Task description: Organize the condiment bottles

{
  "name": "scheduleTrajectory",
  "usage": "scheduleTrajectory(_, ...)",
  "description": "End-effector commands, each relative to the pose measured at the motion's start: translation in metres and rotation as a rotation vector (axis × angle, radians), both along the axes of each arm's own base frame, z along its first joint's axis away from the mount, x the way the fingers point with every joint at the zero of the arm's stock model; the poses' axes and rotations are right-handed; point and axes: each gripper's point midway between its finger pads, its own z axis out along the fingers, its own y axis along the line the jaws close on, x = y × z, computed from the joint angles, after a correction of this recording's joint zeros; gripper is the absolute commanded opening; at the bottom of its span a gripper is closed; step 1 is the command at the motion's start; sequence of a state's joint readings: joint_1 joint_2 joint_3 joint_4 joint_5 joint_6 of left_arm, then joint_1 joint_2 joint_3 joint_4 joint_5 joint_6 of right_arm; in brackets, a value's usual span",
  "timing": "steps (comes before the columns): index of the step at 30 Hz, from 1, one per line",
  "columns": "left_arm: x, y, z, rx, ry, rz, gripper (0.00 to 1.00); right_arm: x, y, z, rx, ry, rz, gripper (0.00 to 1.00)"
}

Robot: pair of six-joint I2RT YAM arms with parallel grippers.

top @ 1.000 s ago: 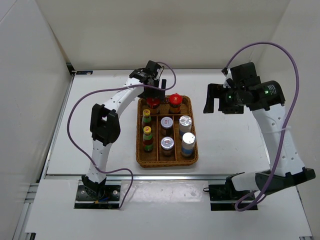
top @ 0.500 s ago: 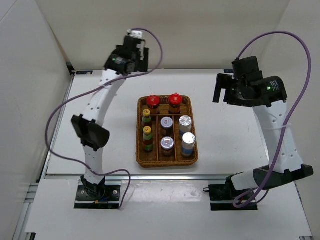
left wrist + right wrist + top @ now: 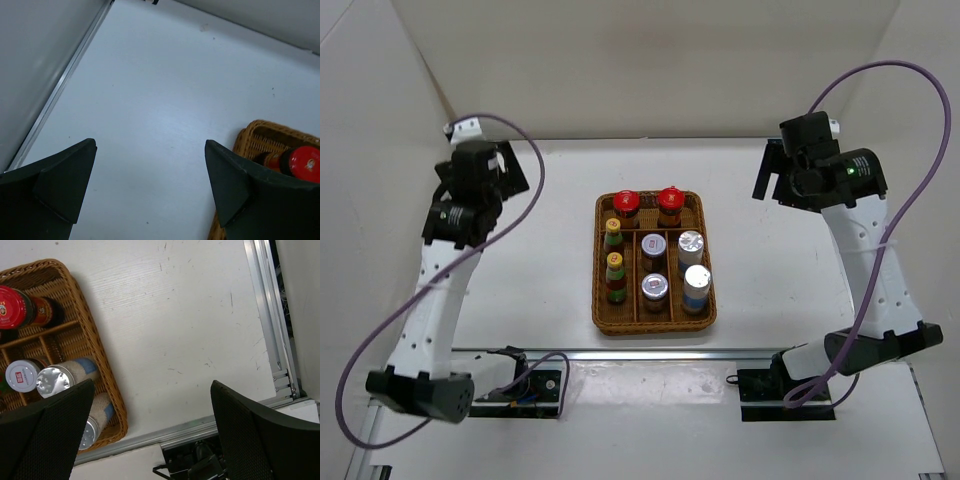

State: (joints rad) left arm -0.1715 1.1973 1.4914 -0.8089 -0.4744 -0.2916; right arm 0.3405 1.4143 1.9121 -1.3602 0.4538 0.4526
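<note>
Jaws, left gripper [image 3: 508,172]: spread wide, holding nothing. The left wrist view shows only white table [image 3: 150,90] between the dark fingers [image 3: 60,185]. Position: upper left of the overhead frame, well apart from the wicker tray [image 3: 603,318].

Condiment bottles: eight, all inside the tray in the middle of the overhead frame, none on the table.
- Left column: two yellow-capped bottles [image 3: 613,232], one above the other in the frame.
- Top row: two red-lidded jars [image 3: 626,203], side by side.
- Middle and right columns: four silver- and white-topped jars [image 3: 691,243], two per column.

All read as upright from overhead. In the right wrist view the right-hand jars seem to lean, probably from the camera angle, but I cannot tell for certain.

Jaws, right gripper [image 3: 766,176]: spread, empty, with the tray's corner, some table and the metal rail between them in the right wrist view. Position: upper right of the overhead frame, well apart from the tray.

Step in hand (judgement): the sorting looks done, like beside like. What is left is drawing both arms clear and parking them.

Handling notes:
- Hold both sets of jaws empty and high on the way out.
- Route each arm outward, never across the tray.
- The slim yellow-capped bottles look the easiest to topple, so give them the widest berth.
- Watch the purple cables [image 3: 880,75] looping off each wrist, since a slack loop could brush a cap.
</note>
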Motion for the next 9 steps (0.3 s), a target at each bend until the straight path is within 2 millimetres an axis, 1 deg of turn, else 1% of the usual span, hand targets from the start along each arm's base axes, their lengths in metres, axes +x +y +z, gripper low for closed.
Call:
scheduleTrajectory(1, -0.011, -0.004, -0.015, -0.043, -0.061, -0.014, 1.0, -0.025, -0.006, -0.016, -0.028, 0.137, 0.005, 1.0)
scheduleTrajectory(3, -0.019, 0.0, -0.026, -0.035, -0.054, -0.001, 1.0, -0.025, -0.006, -0.016, -0.028, 0.137, 0.005, 1.0)
scheduleTrajectory(4, -0.025, 0.002, -0.035, -0.02, -0.045, -0.007, 1.0, -0.025, -0.006, -0.016, -0.028, 0.137, 0.005, 1.0)
scheduleTrajectory(5, -0.027, -0.004, -0.042, -0.002, -0.021, -0.064, 1.0, -0.026, -0.007, -0.016, -0.033, 0.138, 0.012, 1.0)
scheduleTrajectory(6, -0.028, -0.006, -0.044, 0.0, -0.024, -0.084, 1.0, -0.026, -0.007, -0.016, -0.033, 0.138, 0.012, 1.0)
scheduleTrajectory(7, -0.032, -0.008, -0.05, -0.007, -0.016, -0.099, 1.0, -0.026, -0.007, -0.016, -0.033, 0.138, 0.012, 1.0)
scheduleTrajectory(8, -0.032, -0.015, -0.056, -0.021, -0.003, -0.132, 1.0, -0.026, -0.005, -0.019, -0.028, 0.15, 0.018, 1.0)
scheduleTrajectory(9, -0.034, -0.017, -0.057, -0.029, -0.005, -0.148, 1.0, -0.026, -0.005, -0.019, -0.028, 0.15, 0.018, 1.0)
